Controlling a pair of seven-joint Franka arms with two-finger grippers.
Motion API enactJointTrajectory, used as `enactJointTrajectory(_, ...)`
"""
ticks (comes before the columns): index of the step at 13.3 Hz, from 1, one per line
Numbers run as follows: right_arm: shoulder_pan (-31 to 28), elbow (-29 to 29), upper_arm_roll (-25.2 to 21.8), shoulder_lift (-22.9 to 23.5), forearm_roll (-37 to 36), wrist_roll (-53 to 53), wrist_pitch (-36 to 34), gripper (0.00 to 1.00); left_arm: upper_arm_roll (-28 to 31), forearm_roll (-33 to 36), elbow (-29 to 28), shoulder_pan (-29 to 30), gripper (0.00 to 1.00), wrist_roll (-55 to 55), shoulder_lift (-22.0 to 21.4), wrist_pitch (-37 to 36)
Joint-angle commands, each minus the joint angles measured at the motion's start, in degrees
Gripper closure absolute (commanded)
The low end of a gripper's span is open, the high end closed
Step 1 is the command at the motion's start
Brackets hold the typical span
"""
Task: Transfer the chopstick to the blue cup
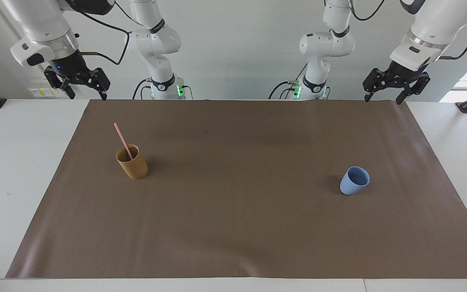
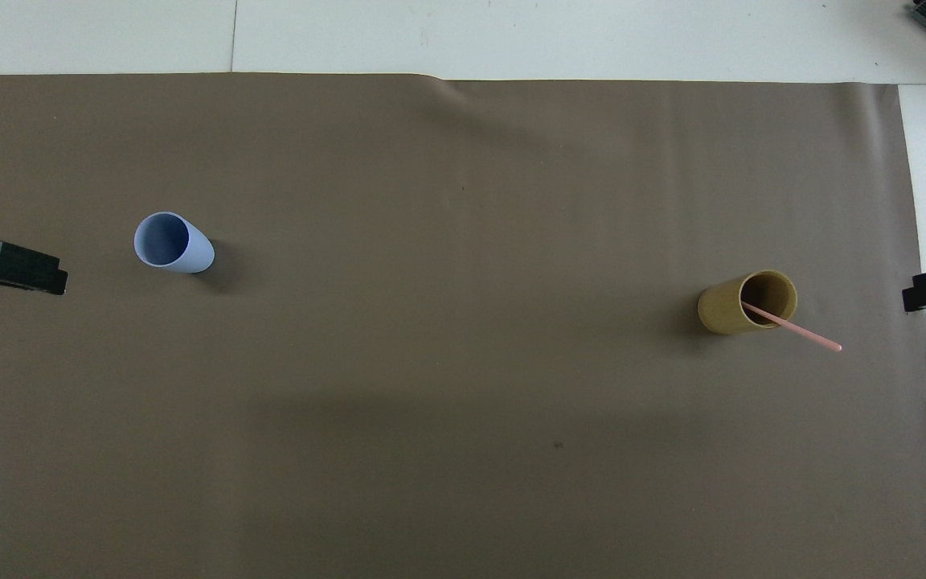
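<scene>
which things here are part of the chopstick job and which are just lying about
Job:
- thin pale-pink chopstick, standing in the tan cup
- small light-blue handleless cup
- tall tan-brown cylindrical cup

Lying about:
- brown table mat

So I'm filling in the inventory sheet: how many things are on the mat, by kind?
Cups: 2, the blue cup and the tan cup
Chopsticks: 1, the chopstick leaning in the tan cup
Total: 3
</scene>
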Motion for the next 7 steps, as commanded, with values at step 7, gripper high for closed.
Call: enactJointTrajectory(7,-0.55,-1.82,0.25,-1.34,-0.13,-2.62,1.13,0.00,0.21,0.71,-2.46,-0.66,0.00,-0.18,-1.89,1.39)
